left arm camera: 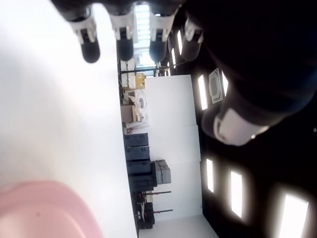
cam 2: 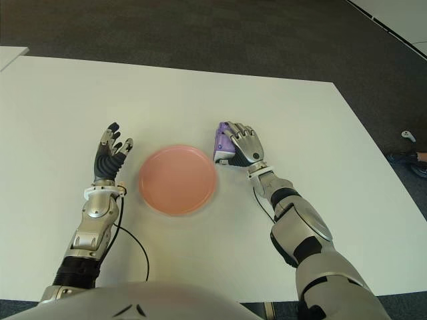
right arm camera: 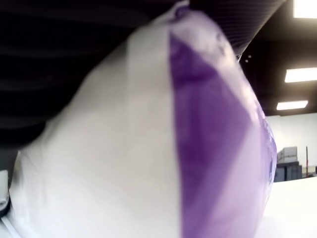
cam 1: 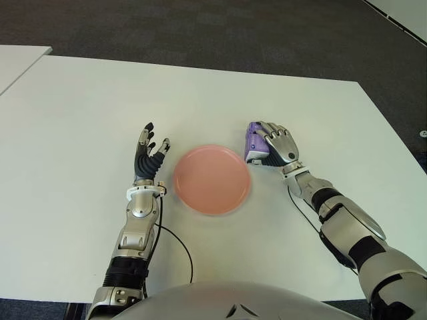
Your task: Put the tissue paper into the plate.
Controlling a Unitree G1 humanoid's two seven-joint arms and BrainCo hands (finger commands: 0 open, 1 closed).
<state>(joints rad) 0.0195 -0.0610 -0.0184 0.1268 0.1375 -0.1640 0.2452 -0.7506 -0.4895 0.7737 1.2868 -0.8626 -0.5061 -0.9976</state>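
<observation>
Step in hand: grasping. The right hand (cam 1: 277, 148) has its fingers wrapped over the small purple-and-white soft tissue packet (cam 1: 254, 141), which sits on the white table (cam 1: 80, 113) just right of the round pink plastic plate (cam 1: 212, 179), at its far-right edge.
Task's thing: the tissue packet is not yet in the plate; whether it is lifted clear of the table cannot be told.
Left hand: the left hand (cam 1: 149, 157) shows just left of the plate, fingers straight and spread, holding nothing.
Next move, as a judgement: raise the packet, carry it a short way left and nearer over the rim, then let go above the plate's middle.
Right wrist view only: the packet (right arm camera: 163, 144) fills the frame against the palm, confirming the hold.
Left wrist view only: bare fingertips (left arm camera: 90, 51) over the table, and a pink edge of the plate (left arm camera: 39, 210).
Eye views only: the whole layout of hands, plate and packet.
</observation>
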